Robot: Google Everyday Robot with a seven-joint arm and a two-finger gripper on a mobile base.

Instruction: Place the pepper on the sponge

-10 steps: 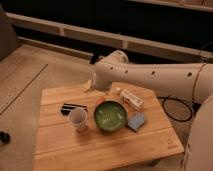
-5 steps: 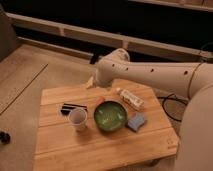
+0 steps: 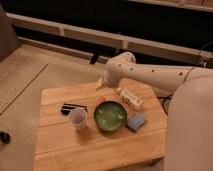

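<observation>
Pepper (image 3: 101, 99) by far rim of green bowl (image 3: 122, 120), bowl between it and sponge (image 3: 136, 121), gripper (image 3: 100, 83) near pepper, its state unclear.

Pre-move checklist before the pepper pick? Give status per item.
1. Pepper located: ok. The pepper lies on the table, just beyond the far-left rim of the green bowl.
2. Pepper in grasp: not ok. It lies on the wood, apart from the gripper.
3. Gripper lined up over pepper: cannot tell. It hangs near the table's far edge, above the pepper in the picture, but depth is unclear.
4. Sponge top free: ok. The sponge sits right of the bowl with nothing on it.
5. Carry path: not ok for a low move. The bowl and the white packet flank the route, so lifting first is probably needed.
</observation>
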